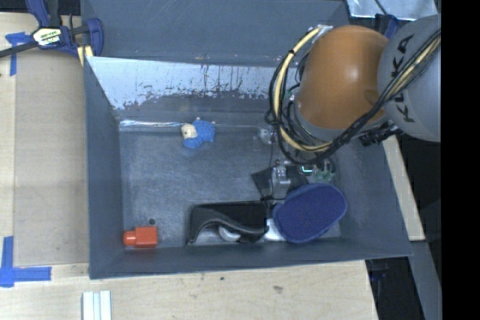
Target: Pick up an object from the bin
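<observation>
**Fingers Down Low by a Blue Oval Thing**

The arm (412,86) came into the grey bin (105,183) from the right. A big round orange cover (341,79) sat on its wrist, with yellow and black cables (279,97) looped round the cover's left side. The fingers (279,183) hung under the cover, low in the bin and close to the floor. I could not tell if they were open or closed, or if they had hold of anything, because that part was dark and partly hidden.

A blue oval thing (309,212), flat and a bit fuzzy, lay just beside the fingers, on the side toward the bin's front wall and a little to the right. It was the thing nearest to them. A black curved thing (225,219) lay near the fingers too, toward the front wall and to their left. Its right end reached the blue oval thing. Something white (227,234) peeked out from under it.

A small orange block (140,237) sat well away to the left of the fingers, in the front corner. A little blue and cream toy (198,133) lay apart from the fingers, to their left and toward the back wall.
</observation>
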`<move>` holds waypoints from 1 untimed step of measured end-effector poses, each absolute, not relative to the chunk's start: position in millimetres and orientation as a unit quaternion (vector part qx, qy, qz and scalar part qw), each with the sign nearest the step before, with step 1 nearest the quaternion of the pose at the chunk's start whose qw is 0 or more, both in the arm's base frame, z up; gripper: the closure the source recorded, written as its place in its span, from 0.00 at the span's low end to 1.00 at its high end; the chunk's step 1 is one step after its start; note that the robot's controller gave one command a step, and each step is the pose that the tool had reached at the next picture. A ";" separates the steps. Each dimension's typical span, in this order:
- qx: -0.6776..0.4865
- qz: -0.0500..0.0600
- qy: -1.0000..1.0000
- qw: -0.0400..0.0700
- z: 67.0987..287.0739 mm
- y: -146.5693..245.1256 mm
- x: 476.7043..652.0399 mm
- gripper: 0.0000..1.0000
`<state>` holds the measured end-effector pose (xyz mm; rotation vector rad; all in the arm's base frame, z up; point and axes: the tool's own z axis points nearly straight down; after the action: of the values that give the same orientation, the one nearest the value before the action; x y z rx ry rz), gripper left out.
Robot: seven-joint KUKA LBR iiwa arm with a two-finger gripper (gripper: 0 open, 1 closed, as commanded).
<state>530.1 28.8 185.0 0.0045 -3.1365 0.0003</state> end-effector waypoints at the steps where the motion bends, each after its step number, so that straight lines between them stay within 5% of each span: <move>1: 0.123 0.001 -0.992 0.002 136.1 -39.4 487.5 0.00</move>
<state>487.5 -39.4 136.1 0.3873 -3.1146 0.0024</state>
